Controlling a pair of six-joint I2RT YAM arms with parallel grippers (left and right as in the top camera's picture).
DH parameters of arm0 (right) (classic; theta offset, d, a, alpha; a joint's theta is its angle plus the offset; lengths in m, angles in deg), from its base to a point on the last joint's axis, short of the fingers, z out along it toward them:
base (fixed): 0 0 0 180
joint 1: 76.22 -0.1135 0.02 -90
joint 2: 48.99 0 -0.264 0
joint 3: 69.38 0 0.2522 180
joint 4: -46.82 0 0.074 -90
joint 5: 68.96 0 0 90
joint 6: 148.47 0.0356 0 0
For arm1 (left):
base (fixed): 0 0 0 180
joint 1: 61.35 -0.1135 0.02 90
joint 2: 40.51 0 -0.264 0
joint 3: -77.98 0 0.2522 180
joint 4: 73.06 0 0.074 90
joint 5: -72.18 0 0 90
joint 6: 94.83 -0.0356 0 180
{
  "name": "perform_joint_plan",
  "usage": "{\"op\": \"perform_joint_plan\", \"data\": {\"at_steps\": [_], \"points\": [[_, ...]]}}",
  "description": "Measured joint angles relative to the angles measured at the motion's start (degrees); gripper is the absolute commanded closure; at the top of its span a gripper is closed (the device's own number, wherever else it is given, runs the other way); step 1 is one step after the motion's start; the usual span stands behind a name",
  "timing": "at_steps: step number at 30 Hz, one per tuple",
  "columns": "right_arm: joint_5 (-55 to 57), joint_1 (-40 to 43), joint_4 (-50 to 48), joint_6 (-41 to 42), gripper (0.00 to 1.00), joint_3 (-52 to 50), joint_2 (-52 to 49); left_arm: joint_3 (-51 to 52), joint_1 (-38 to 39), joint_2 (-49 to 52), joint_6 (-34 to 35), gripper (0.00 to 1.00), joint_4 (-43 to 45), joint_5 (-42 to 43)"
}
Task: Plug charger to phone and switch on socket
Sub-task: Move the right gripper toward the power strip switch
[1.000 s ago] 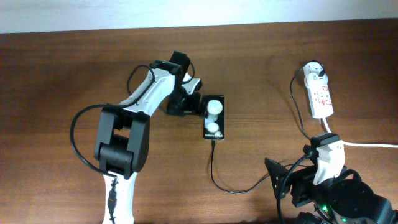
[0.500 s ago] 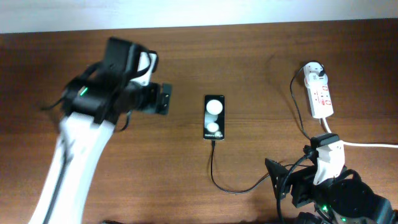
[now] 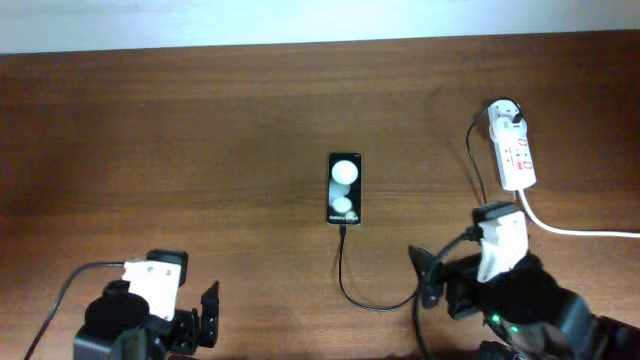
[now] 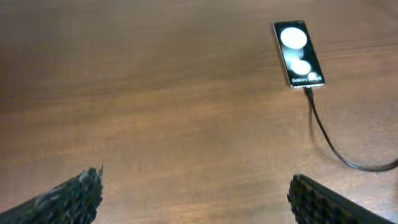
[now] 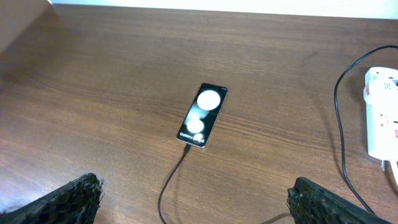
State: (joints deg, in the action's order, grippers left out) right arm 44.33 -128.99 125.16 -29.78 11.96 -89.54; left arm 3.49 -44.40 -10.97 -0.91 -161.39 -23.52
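The black phone (image 3: 344, 188) lies mid-table with two white reflections on its screen; it also shows in the left wrist view (image 4: 298, 53) and the right wrist view (image 5: 202, 114). The thin black charger cable (image 3: 352, 285) has its plug in the phone's near end and loops right toward the white adapter on the socket strip (image 3: 513, 148), also seen in the right wrist view (image 5: 382, 112). My left gripper (image 3: 200, 322) is open and empty at the front left. My right gripper (image 3: 432, 282) is open and empty at the front right, above the cable's loop.
A thick white cord (image 3: 585, 231) runs from the strip off the right edge. The wooden table (image 3: 150, 150) is bare on its left half. The pale wall runs along the far edge.
My left arm has swung away from beside the phone and pulled back to the front left corner. My right arm has shifted slightly left and forward. The phone and cable stay put.
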Motion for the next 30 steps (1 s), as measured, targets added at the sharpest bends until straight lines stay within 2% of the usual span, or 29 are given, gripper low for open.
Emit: {"op": "perform_joint_plan", "data": {"at_steps": [2,6,9,11,15,17,20,23,24,26,28,30], "points": [[-0.90,0.00,-1.66,0.00,0.01,0.00,-2.69,0.00,0.00,-0.02,0.00,0.01,0.02,-0.81],[-1.75,0.00,-5.11,0.04,0.01,-0.02,-6.25,0.00,0.00,-0.02,0.02,0.01,-0.35,-8.13],[-1.77,0.00,-8.72,0.04,0.00,-0.04,-10.56,0.00,0.00,-0.85,0.02,0.01,-0.48,-9.42],[-1.95,0.00,-9.14,0.02,0.05,-0.04,-14.67,0.00,0.00,-2.47,0.02,0.01,-0.46,-9.81],[-3.04,0.00,-9.75,1.86,0.07,-0.09,-19.80,0.00,-3.65,-6.67,0.02,0.01,-0.50,-10.71],[-3.04,0.02,-9.97,3.45,0.17,-0.09,-19.82,0.00,-7.98,-9.29,0.02,0.01,-0.57,-10.91],[-2.95,2.62,-9.40,4.44,0.45,-0.09,-19.82,0.00,-11.30,-13.07,0.02,0.01,-0.66,-10.91],[-2.97,11.02,-5.64,6.08,0.67,-0.11,-19.82,0.02,-11.85,-18.14,0.02,0.01,-0.66,-10.88],[-3.17,14.67,-4.24,6.78,0.71,-0.11,-19.87,0.02,-11.85,-19.85,0.02,0.01,-0.66,-10.91],[-3.98,23.98,-2.49,7.61,0.90,-0.11,-19.93,0.00,-11.85,-24.04,0.02,0.01,-0.70,-10.91],[-7.85,34.56,-2.21,7.87,0.96,-0.11,-20.55,0.00,-11.85,-26.77,0.02,0.01,-0.63,-11.08],[-10.05,42.99,-2.08,8.37,0.96,-0.09,-22.32,-0.09,-11.85,-28.63,0.02,0.01,-0.92,-11.26]]}}
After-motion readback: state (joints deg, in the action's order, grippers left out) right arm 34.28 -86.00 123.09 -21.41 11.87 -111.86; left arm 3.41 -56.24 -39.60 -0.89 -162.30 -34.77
